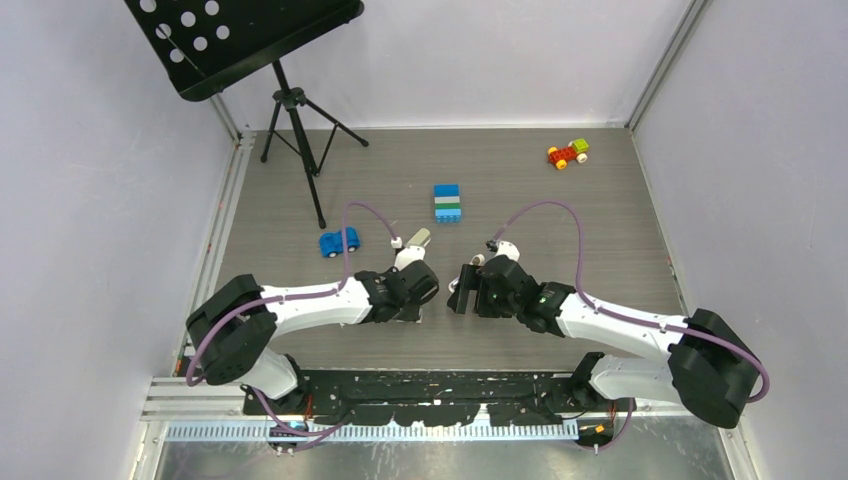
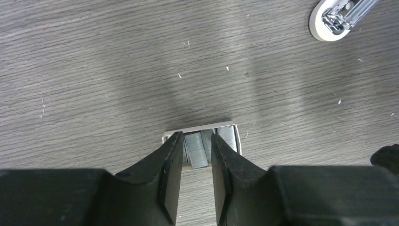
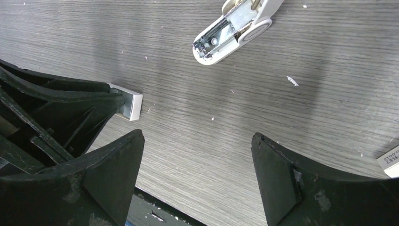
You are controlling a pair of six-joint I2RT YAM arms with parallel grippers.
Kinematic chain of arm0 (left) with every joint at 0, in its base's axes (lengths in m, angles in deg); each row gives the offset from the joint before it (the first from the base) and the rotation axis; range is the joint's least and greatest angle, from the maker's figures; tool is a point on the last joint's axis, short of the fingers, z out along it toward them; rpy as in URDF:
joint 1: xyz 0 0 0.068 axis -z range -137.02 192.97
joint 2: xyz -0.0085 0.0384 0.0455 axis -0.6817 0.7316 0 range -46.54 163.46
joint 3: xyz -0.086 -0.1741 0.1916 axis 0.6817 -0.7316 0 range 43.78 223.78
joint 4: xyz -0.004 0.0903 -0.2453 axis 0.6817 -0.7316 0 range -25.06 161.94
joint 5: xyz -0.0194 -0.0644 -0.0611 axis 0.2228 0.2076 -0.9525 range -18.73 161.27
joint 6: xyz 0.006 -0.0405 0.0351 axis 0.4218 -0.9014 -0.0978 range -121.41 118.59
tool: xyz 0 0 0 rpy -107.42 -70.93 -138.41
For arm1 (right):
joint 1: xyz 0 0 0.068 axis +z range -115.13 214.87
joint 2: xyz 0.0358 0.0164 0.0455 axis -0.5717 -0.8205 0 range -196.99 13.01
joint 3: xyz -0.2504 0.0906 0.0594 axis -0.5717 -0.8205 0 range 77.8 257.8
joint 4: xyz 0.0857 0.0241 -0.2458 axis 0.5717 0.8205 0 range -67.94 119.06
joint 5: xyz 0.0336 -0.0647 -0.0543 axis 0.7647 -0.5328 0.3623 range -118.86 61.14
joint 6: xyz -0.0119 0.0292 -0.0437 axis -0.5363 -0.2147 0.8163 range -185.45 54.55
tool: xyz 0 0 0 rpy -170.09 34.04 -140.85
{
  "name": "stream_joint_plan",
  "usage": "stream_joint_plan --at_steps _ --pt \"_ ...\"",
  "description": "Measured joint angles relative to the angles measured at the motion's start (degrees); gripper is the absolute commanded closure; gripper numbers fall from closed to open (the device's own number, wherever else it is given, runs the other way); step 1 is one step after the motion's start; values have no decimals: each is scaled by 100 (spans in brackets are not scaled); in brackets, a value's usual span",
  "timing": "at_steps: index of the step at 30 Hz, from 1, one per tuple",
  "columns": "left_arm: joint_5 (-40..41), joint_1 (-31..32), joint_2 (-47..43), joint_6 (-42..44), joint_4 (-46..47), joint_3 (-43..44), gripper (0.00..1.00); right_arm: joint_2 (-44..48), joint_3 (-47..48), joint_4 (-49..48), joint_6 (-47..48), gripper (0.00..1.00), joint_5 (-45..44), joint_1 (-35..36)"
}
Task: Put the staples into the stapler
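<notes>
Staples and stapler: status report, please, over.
Left gripper astride staples in their white box, grip unconfirmed. Right gripper open, empty, over table. Stapler lies apart, metal channel exposed. Nothing between.

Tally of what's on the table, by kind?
Toy cars: 2 (blue car, brick car)
Brick stack: 1
Stapler: 1
Tray of staples: 1
Box piece: 1
Music stand: 1
Beige piece: 1
Total: 8
</notes>
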Motion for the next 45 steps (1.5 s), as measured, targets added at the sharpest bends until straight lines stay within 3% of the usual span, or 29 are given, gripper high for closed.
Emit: stream_joint_plan --at_steps 19,31,37,45 --pt "166 260 140 -17 -199 122 89 223 -87 55 -2 12 -61 0" --pt "328 278 -446 186 -149 125 92 470 -107 184 4 11 -192 0" --pt "339 278 -826 710 557 -72 93 785 -107 372 109 10 -461 0" --pt "-114 278 -1008 1703 2201 -614 95 1473 -149 789 229 3 -1202 -2"
